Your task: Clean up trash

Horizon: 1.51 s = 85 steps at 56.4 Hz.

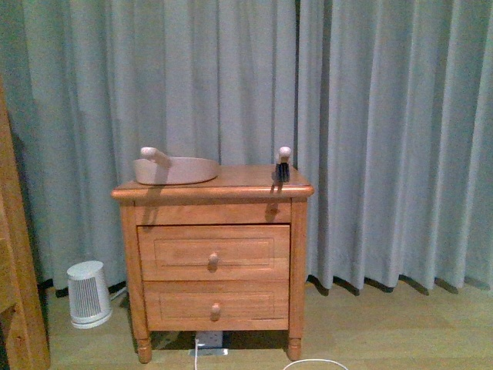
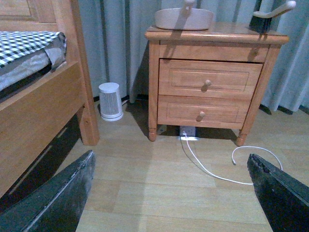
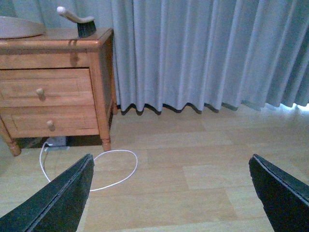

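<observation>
Dustpan (image 1: 176, 170) left on nightstand (image 1: 177, 251), brush (image 1: 283, 171) right, heater (image 1: 88, 294) on floor left.

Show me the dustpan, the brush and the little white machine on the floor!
dustpan (image 1: 181, 171): front view, on its curved side wall.
brush (image 1: 283, 173): front view, on its dark bristles.
white machine (image 1: 87, 297): front view, on its slatted front.

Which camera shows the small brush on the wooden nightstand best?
The right wrist view: the pale-handled, dark-bristled brush shows side-on, handle and bristles clear. The front view sees the brush end-on; the left wrist view shows its handle, bristles shadowed.
</observation>
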Each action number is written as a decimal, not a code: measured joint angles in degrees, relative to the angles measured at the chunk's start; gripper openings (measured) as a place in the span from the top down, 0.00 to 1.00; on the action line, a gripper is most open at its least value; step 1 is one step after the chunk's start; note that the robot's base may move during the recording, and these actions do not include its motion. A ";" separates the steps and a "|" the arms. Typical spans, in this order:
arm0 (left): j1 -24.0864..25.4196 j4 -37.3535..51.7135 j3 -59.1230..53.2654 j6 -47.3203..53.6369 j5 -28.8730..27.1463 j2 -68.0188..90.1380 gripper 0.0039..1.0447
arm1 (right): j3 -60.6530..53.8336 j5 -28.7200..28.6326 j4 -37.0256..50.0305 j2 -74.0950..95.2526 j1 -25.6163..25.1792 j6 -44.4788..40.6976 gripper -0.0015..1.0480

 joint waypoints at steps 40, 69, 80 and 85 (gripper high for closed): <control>0.00 0.00 0.00 0.00 0.00 0.00 0.07 | 0.00 -0.02 0.00 0.00 0.00 0.00 0.07; 0.00 0.00 0.00 0.00 0.00 0.04 0.07 | 0.00 0.00 0.00 0.04 0.00 0.00 0.07; 0.00 0.00 0.00 0.00 0.00 0.04 0.07 | 0.00 0.02 -0.02 0.04 0.00 0.00 0.07; 0.00 0.00 0.00 0.00 -0.02 0.04 0.07 | 0.00 0.00 -0.02 0.04 0.00 0.00 0.07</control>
